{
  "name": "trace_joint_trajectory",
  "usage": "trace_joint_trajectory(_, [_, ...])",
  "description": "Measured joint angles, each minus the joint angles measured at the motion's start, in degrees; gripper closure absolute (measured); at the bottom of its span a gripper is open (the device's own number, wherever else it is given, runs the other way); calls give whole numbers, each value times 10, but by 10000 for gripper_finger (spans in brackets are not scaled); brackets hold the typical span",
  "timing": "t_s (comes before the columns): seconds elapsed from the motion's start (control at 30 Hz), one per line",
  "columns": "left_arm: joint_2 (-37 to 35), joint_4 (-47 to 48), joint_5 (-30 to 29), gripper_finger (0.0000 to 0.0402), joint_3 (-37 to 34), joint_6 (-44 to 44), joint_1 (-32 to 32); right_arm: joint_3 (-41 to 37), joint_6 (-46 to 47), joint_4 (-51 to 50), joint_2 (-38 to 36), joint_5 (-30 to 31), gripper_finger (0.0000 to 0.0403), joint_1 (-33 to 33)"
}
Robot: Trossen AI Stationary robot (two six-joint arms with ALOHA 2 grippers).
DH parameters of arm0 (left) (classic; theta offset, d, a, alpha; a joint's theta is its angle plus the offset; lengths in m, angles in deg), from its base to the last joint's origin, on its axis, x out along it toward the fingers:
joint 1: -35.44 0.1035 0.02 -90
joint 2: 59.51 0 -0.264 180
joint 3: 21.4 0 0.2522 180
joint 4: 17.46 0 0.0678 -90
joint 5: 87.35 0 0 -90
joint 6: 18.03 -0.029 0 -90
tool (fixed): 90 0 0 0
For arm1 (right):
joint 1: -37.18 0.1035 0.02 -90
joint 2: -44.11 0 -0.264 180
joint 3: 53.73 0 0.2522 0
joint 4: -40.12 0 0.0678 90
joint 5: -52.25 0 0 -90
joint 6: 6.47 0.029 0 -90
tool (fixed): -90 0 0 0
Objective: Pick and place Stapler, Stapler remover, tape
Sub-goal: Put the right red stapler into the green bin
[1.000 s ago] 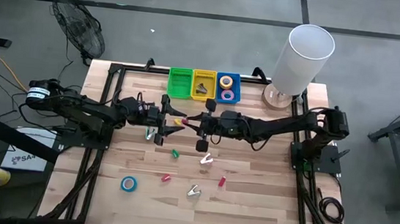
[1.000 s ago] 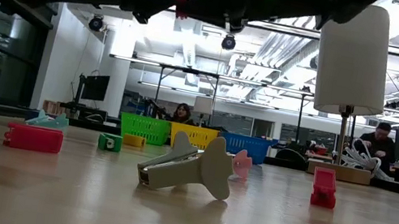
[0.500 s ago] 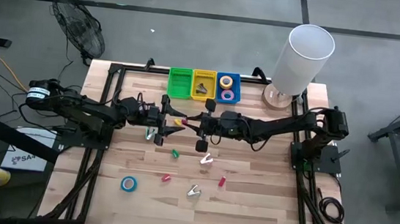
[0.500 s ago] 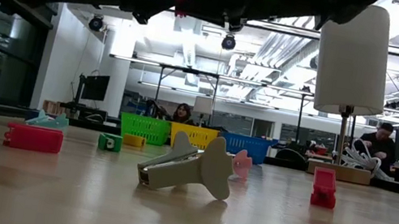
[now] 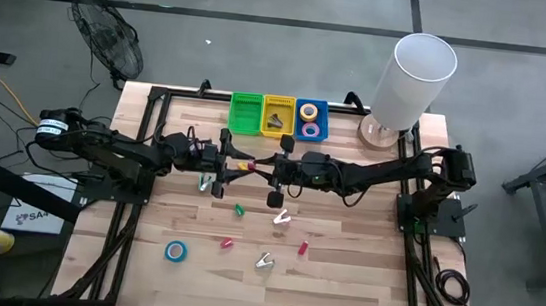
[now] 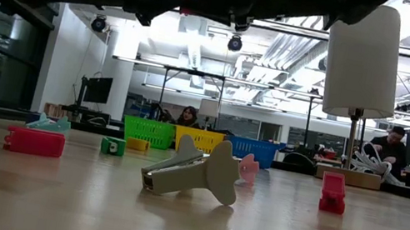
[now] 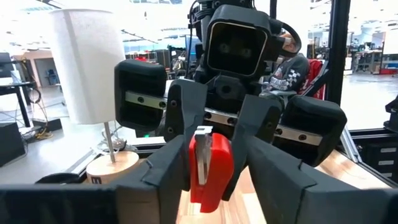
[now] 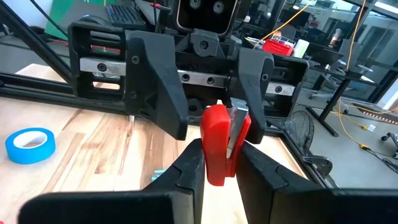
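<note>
Above the surface (image 5: pixel 341 280), the left end effector (image 7: pixel 208 186) was closing around one red stapler clamped by the right end effector (image 8: pixel 217 163), seemingly mid-handover toward the bins (image 5: pixel 278 116).

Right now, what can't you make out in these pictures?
Low view: the left gripper and right gripper, meeting over mid-table on the red stapler, are cut off by the top edge.
Low view: the green bin hides its contents behind its wall.
High view: the piece in the yellow bin is too small to name.
</note>
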Motion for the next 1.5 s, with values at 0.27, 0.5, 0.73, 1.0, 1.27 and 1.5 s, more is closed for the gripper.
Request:
trace_joint_trajectory(0.27, [0, 0, -1, 281, 0, 1, 0, 0, 0, 0, 0, -1, 336, 0])
trace_joint_trajectory(0.5, [0, 6, 1, 316, 0, 2, 0, 0, -1, -1, 0, -2, 337, 0])
trace_joint_trajectory(0.73, [0, 8, 1, 321, 0, 2, 0, 0, -1, -2, 0, -1, 337, 0])
trace_joint_trajectory(1.0, [0, 10, 0, 319, 0, -1, 0, 0, 3, -5, 0, 0, 320, 0])
trace_joint_trajectory(1.27, [0, 11, -3, 319, 0, -1, 0, 0, 21, -8, 0, 16, 305, 0])
trace_joint_trajectory(1.5, [0, 12, -2, 319, 0, 0, 0, 0, 30, -32, 0, 22, 290, 0])
